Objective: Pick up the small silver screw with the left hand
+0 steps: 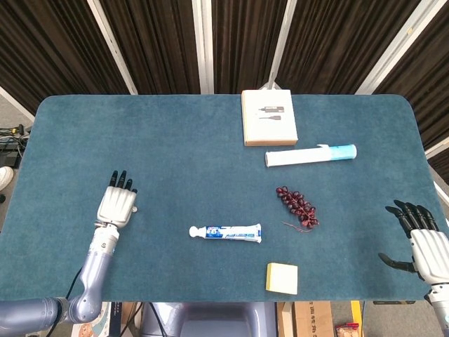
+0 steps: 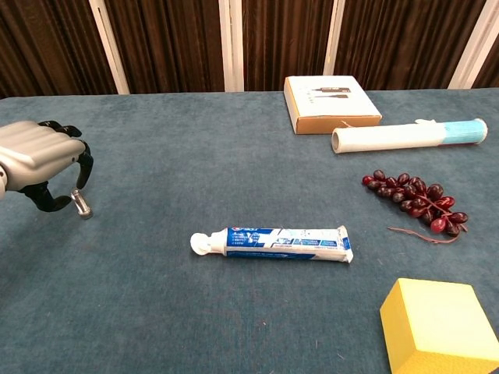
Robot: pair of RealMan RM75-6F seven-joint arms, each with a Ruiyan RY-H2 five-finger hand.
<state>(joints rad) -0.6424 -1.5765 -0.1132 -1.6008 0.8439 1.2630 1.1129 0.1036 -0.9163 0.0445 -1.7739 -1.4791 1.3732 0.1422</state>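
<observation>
Left hand (image 2: 39,156): at near-left of blue table (image 1: 175,154), knuckles up, fingers curled, pinching small silver screw (image 2: 80,204) between thumb and a fingertip; screw hangs below the palm with its lower end at or just above the cloth, contact not discernible. Screw's end just visible beside the right edge of the palm in head view.
Right hand (image 1: 419,239): near-right table edge, holding nothing, fingers spread apart.
Toothpaste tube (image 2: 273,241): lying flat, front centre, white cap to the left.
Yellow sponge block (image 2: 440,327): front right, near table edge.
Dark red grape bunch (image 2: 413,199): right of centre, stem trailing.
White tube with light-blue end (image 2: 409,135): lying behind the grapes.
White flat box (image 2: 330,102): far side, just behind the tube.
</observation>
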